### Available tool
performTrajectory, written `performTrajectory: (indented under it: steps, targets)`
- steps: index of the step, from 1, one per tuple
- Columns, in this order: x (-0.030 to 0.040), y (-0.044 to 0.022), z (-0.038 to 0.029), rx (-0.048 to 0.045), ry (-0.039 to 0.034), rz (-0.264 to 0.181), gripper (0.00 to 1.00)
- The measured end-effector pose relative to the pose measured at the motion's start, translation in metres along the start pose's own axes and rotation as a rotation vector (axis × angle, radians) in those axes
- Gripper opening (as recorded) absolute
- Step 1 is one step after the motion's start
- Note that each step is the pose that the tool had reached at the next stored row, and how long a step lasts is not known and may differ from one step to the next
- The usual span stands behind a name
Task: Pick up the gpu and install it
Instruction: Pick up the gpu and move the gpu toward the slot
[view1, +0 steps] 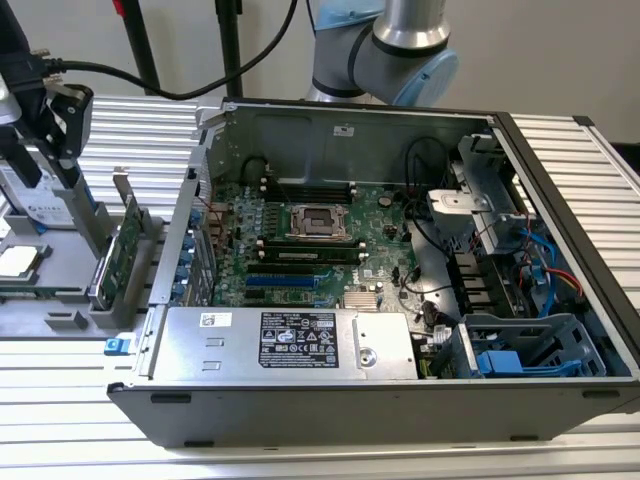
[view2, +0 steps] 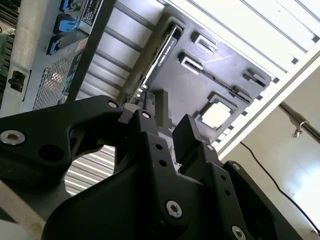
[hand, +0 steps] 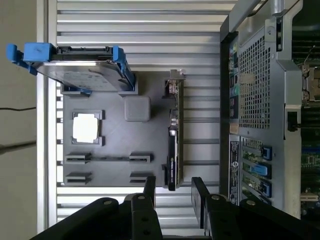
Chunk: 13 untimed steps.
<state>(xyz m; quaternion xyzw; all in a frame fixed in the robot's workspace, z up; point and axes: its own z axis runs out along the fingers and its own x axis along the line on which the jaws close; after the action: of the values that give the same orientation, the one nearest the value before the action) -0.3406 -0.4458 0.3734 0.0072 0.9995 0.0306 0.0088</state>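
Claw (hand: 173, 192) hanging open, gripping nothing, lining up with end of gpu (hand: 173, 145), not touching it. Gpu standing on edge in slot of grey tray (hand: 115, 145), beside computer case (hand: 260, 100). Tray lying on ribbed metal table (hand: 135, 30), also holding hard drive (hand: 82, 70) and processor chip (hand: 86, 127). Exterior view looking into case: motherboard (view1: 385, 215), power supply (view1: 290, 345). Pale wall (view1: 560, 50) standing behind.
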Motion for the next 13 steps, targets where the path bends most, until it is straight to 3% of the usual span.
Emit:
performTrajectory:
  steps: [13]
  targets:
    - [-0.0060, -0.0003, 0.0057, -0.0001, -0.0001, 0.000, 1.00]
